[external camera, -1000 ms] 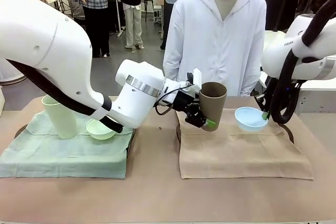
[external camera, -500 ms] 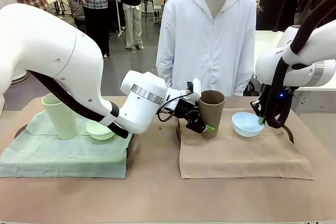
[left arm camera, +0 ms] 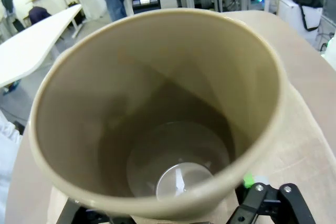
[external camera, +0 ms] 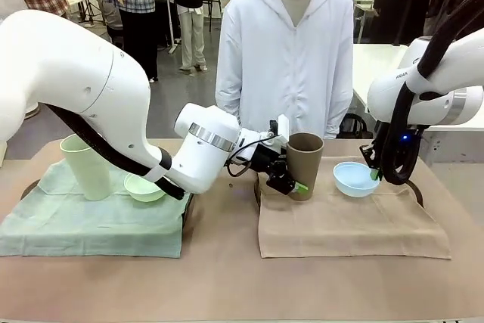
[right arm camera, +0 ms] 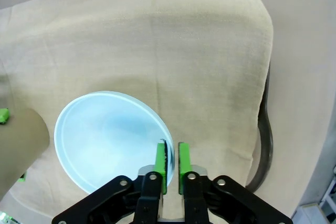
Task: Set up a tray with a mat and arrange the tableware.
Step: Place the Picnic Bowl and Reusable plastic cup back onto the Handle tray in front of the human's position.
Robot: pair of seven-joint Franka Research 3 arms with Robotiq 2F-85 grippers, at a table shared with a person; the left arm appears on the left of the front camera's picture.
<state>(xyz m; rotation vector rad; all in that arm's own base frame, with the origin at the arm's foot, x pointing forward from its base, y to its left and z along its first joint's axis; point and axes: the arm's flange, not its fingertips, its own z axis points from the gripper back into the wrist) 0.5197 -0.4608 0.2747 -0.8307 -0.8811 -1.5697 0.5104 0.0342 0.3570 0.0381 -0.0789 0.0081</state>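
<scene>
The brown tumbler [external camera: 305, 163] stands upright on the beige mat [external camera: 348, 221], and my left gripper [external camera: 290, 179] is open at its lower wall. In the left wrist view I look down into the tumbler [left arm camera: 157, 129], with a green pad [left arm camera: 249, 181] against its side. My right gripper [external camera: 374, 174] is open at the rim of the light blue bowl [external camera: 354, 178], which rests on the same mat. In the right wrist view the rim sits between the green fingers [right arm camera: 160, 162] of my right gripper [right arm camera: 171, 163]. The pale green tumbler [external camera: 85, 166] and pale green bowl [external camera: 144, 187] stand on the green mat [external camera: 91, 221].
A dark tray rim [right arm camera: 265, 145] shows under the beige mat's edge, and another rim [external camera: 30, 187] shows under the green mat. A person in a white hooded jacket [external camera: 283, 58] stands at the far side. Bare brown tabletop [external camera: 227, 285] lies in front of both mats.
The left gripper lowered the tilted brown tumbler and set it upright on the beige mat. The right gripper brought the blue bowl down and slightly left. The person shifted left.
</scene>
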